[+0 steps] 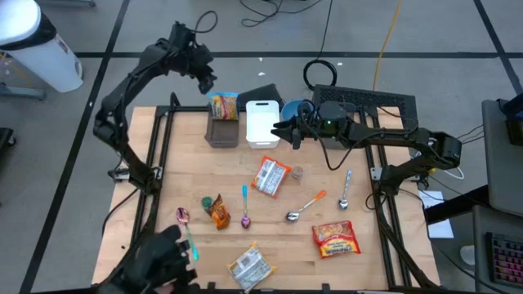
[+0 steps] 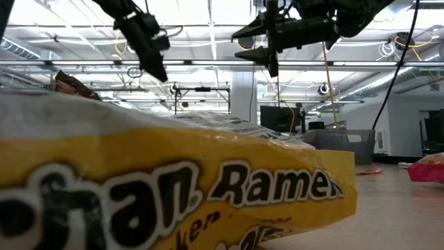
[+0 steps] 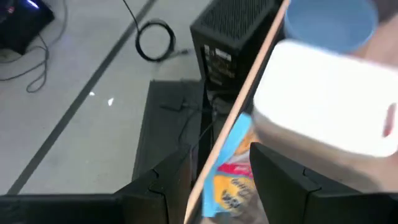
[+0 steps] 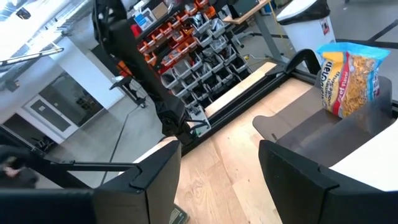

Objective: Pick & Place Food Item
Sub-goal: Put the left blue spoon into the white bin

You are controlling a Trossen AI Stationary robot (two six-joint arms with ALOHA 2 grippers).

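Yellow snack bag [image 1: 222, 105]: stood up in the grey bin [image 1: 221, 133], far side of the tabletop [image 1: 310, 180].
Left claw [image 1: 206, 79]: held above the bag, fingers apart, nothing gripped.
Right claw [image 1: 279, 131]: held over the white container [image 1: 261, 122], fingers apart, nothing gripped.

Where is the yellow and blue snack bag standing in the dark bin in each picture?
High view: the snack bag stands in the dark bin at the table's far edge.
Low view: not visible; a ramen packet fills the front.
Left wrist view: the bag shows between the fingers.
Right wrist view: the bag stands upright, far off.
Shared landmark: the white container beside the bin.
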